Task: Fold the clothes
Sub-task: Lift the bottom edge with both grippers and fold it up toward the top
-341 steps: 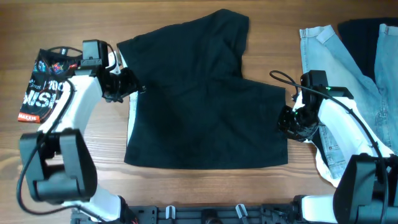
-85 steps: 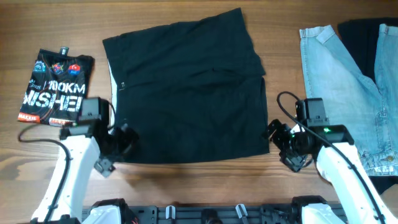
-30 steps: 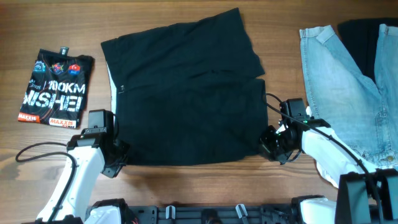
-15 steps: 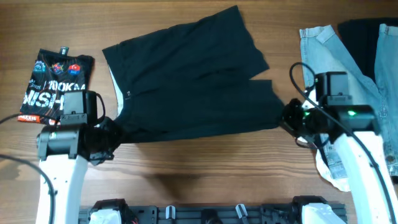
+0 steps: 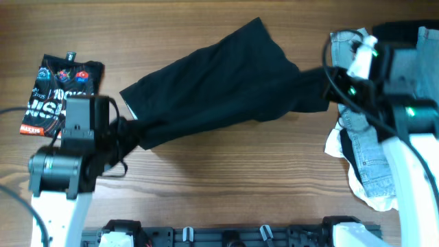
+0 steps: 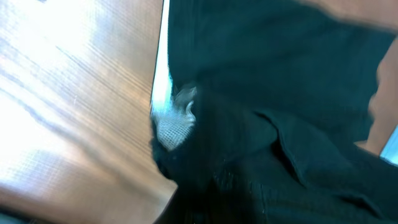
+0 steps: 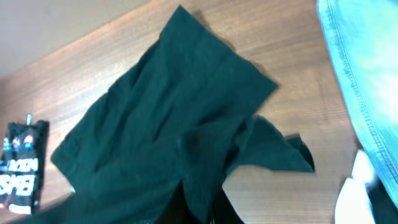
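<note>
As left gripper and right gripper pinch its ends, the black shorts hang stretched, rumpled — whitish mesh showing

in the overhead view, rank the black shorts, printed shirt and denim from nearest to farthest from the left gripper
1. black shorts: clamped in the left gripper itself
2. printed shirt: folded, just up-left of it
3. denim: far right side

Brown wooden table, visible grain, even light
</note>
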